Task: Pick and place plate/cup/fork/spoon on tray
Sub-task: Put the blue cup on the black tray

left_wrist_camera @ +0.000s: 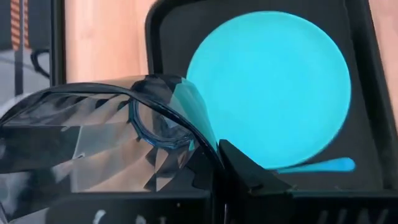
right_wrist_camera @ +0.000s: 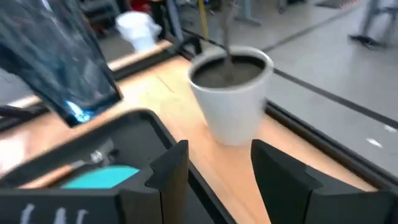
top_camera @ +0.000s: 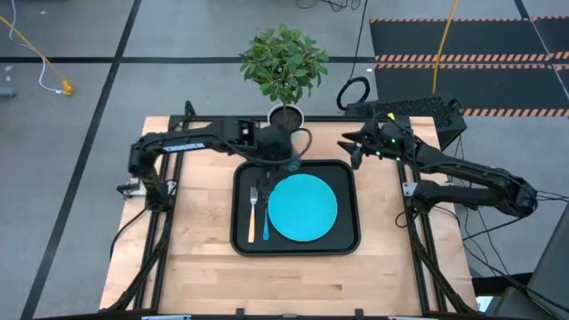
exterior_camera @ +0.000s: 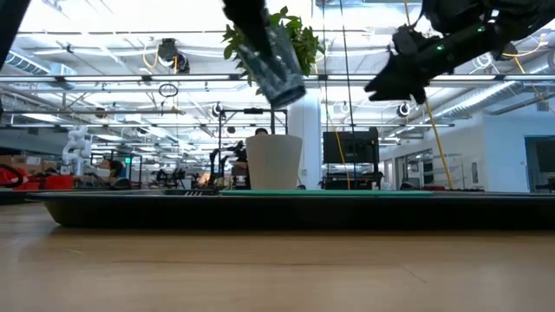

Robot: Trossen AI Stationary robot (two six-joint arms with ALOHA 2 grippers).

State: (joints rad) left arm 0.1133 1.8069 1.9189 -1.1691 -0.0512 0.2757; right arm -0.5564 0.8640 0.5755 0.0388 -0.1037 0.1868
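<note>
The black tray (top_camera: 240, 242) lies mid-table and carries the turquoise plate (top_camera: 302, 206), the orange-handled fork (top_camera: 252, 218) and the blue-handled spoon (top_camera: 266, 222) left of the plate. My left gripper (top_camera: 277, 147) is shut on the dark translucent cup (exterior_camera: 276, 65), held in the air over the tray's far edge, in front of the white plant pot (top_camera: 286, 116). The cup fills the left wrist view (left_wrist_camera: 106, 143), with the plate (left_wrist_camera: 273, 81) beyond it. My right gripper (top_camera: 353, 147) is open and empty, up in the air right of the pot; it also shows in the right wrist view (right_wrist_camera: 217, 171). My left gripper holds the cup by its upper part near the rim (exterior_camera: 251, 30), coming from above and from the table's left. One finger (left_wrist_camera: 249, 177) lies against the outside of the cup's wall (left_wrist_camera: 199, 134); the cup hides the other. The cup is clear of the tray and tilted, base lowest.
The white pot with the green plant (right_wrist_camera: 230, 93) stands just beyond the tray's far edge, close to the cup and both grippers. Bare tray floor (top_camera: 342, 178) lies right of the plate. Wooden table top (top_camera: 204, 276) stretches around the tray.
</note>
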